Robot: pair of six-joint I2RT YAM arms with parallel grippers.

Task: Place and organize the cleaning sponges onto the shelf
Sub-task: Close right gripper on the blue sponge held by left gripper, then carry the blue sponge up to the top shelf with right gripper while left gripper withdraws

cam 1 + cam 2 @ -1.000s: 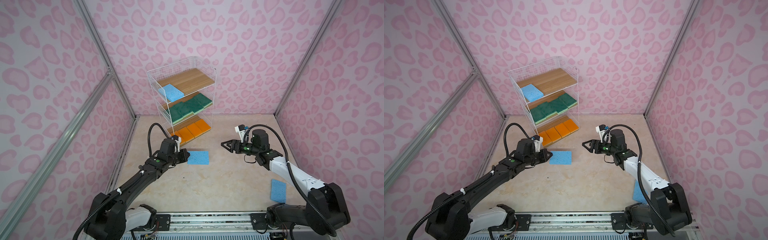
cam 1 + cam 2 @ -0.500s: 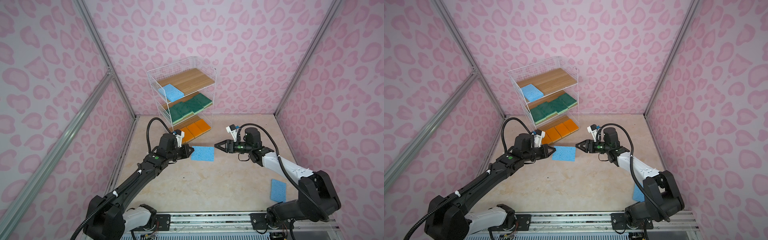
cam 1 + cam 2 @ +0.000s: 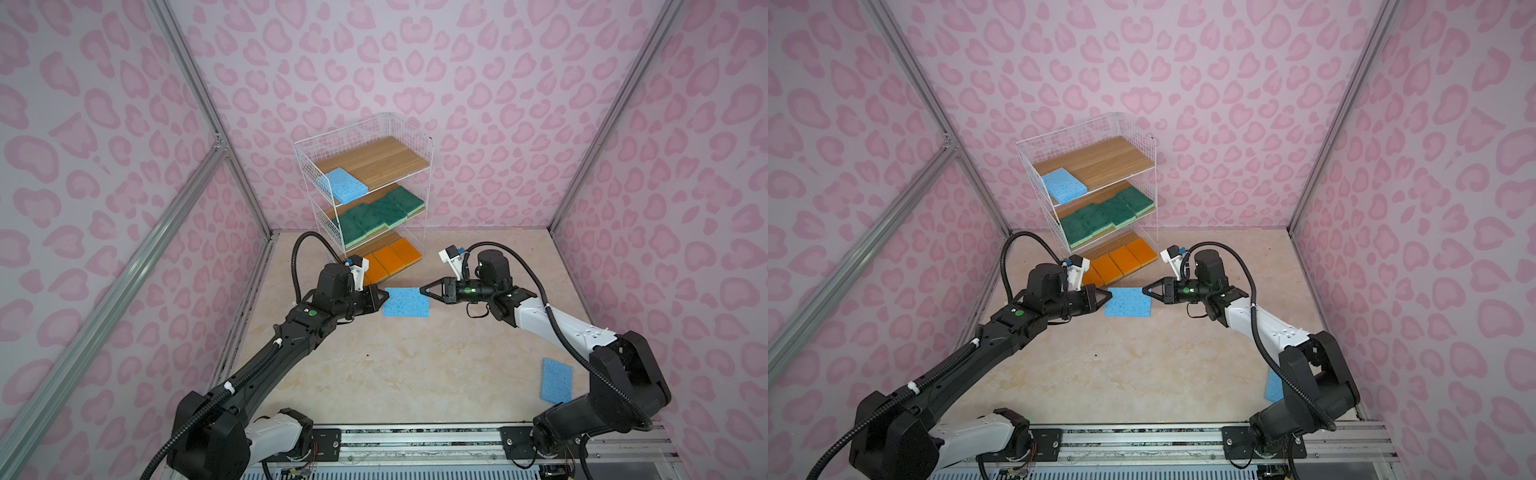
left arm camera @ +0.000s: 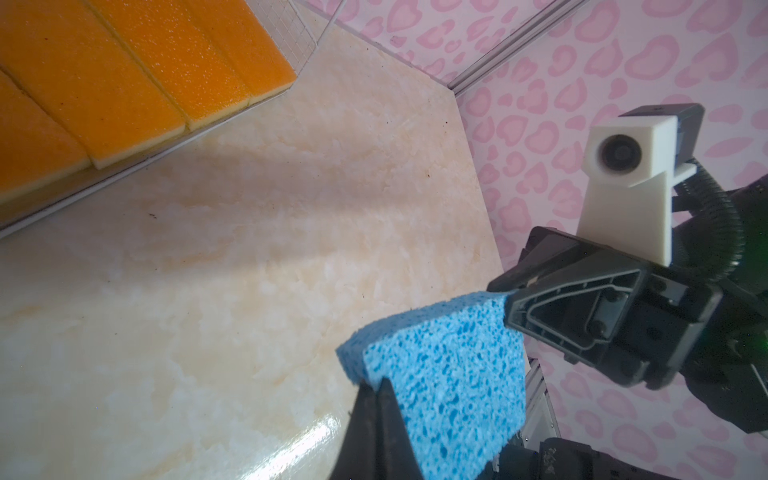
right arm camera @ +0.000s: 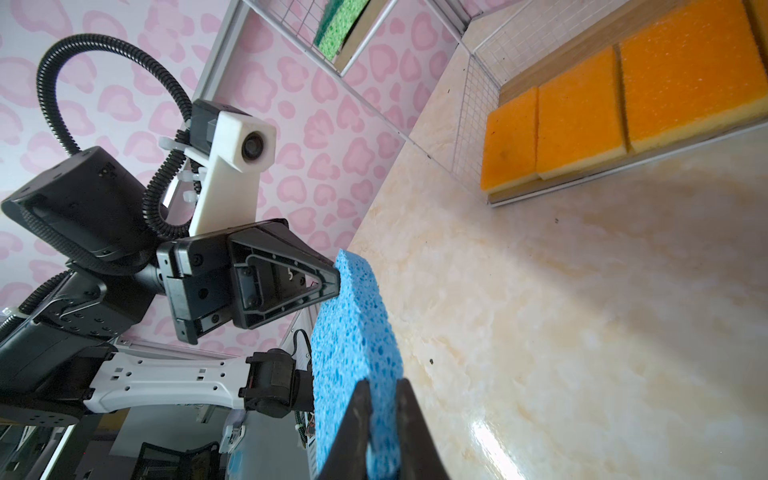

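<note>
Here, the left pincer [image 3: 384, 296] is clamped shut on the left edge of a porous light blue rectangular sponge [image 3: 406, 302], which stretches across to the right pincer [image 3: 424, 289], pinched onto its opposite corner, just in front of the white wire-grid shelf with wooden boards [image 3: 386, 160].

You see a beige, marble-patterned tabletop [image 3: 395, 374] with a tiny dark speck [image 3: 367, 355] on its bare middle. Walls [image 3: 415, 62] printed with pink heart-like blotches enclose it on three sides, and silver metal struts [image 3: 200, 95] run up their corners.
</note>
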